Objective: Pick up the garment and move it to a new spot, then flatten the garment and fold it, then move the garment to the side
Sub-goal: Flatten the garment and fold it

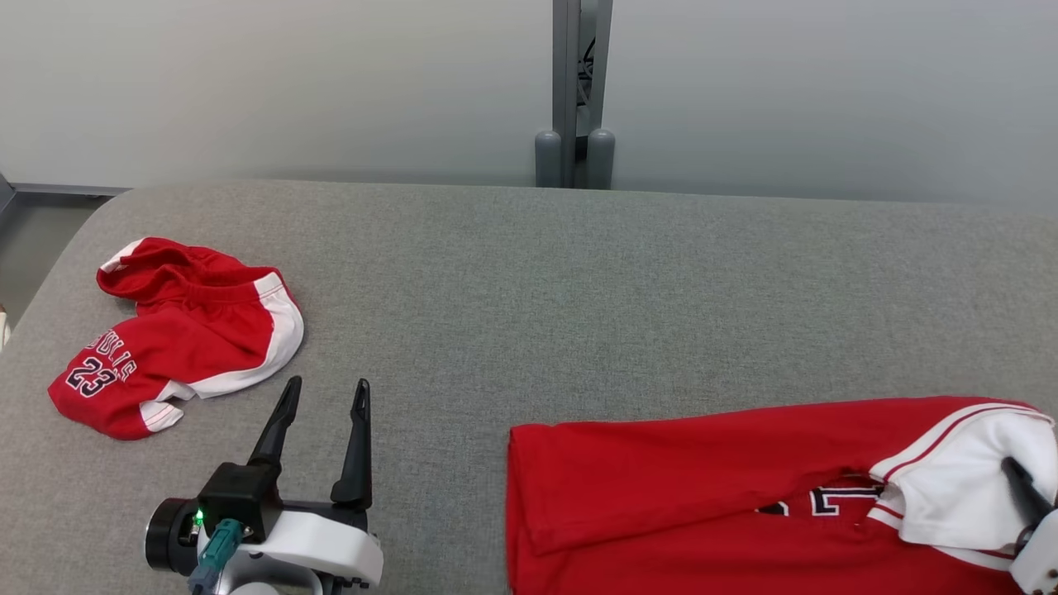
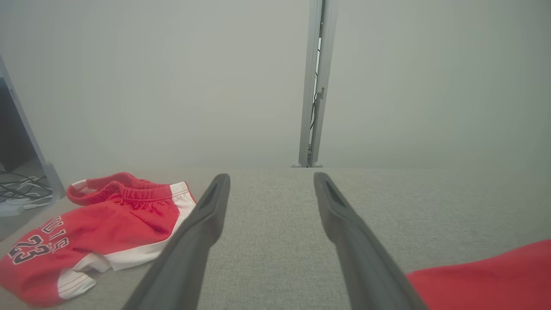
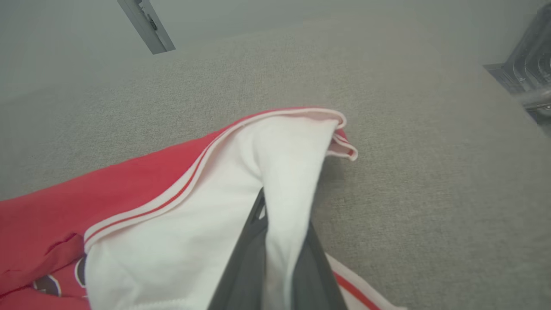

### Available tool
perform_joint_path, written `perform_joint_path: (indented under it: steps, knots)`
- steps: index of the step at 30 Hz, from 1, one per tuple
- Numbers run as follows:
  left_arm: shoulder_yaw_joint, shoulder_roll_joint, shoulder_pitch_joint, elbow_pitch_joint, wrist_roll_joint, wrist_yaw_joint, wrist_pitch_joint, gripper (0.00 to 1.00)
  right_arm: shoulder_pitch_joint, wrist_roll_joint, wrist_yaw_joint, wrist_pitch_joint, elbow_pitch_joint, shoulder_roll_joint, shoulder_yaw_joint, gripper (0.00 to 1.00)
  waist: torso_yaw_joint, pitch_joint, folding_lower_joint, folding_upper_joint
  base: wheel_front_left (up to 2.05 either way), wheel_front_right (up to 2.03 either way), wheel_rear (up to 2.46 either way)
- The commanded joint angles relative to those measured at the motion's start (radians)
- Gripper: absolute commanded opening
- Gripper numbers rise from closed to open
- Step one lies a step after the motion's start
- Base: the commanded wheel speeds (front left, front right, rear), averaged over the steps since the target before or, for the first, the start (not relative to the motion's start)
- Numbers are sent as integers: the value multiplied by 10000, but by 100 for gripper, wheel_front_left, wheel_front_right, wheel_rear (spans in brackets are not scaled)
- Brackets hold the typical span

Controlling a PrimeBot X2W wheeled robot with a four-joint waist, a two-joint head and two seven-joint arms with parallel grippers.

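**Two red garments on a grey table; jersey sleeve gripped at the right, fold unfinished.**

From the left: a pair of red shorts [image 1: 178,335], white-trimmed and numbered 23, is left crumpled near the left edge of the table [image 1: 579,281], untouched. Just beside it the left gripper [image 1: 327,383] is held idle above the cloth-covered top, its jaws spread wide with nothing between them. Bare table is seen in the middle. At the right a red jersey [image 1: 678,487] is laid out near the front edge, its body mostly flat with one long edge turned over on itself. Its white sleeve [image 1: 959,479] is raised off the body and pinched by the right gripper [image 1: 1015,473], whose jaws are pressed together on the fabric. The jersey is judged to be placed and largely flattened. The sleeve fold, any further folds and the move to the side are judged outstanding.
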Motion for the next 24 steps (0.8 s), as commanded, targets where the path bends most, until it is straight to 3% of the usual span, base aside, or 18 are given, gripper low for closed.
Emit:
perform_joint_path:
  steps: [1, 7, 14, 24]
  knots:
    - [41, 33, 58, 23, -89, -52, -11, 100, -174, 62, -4, 55, 149, -240, 31, 0, -27, -58, 0, 0, 0, 0, 0]
    - [37, 33, 223, 158, -176, -70, -11, 100, -330, 241, -2, 282, -249, -567, 433, 0, -131, -257, 0, 0, 0, 0, 0]
    - [72, 34, 313, 166, -275, 6, -11, 100, -261, 750, -1, 980, -1733, -646, 979, 0, -359, -465, 0, 0, 0, 0, 0]
    - [-20, 33, 453, 181, -312, -4, -11, 100, 50, 1883, 1, 2449, -3681, -345, 411, 0, -524, -551, 0, 0, 0, 0, 0]
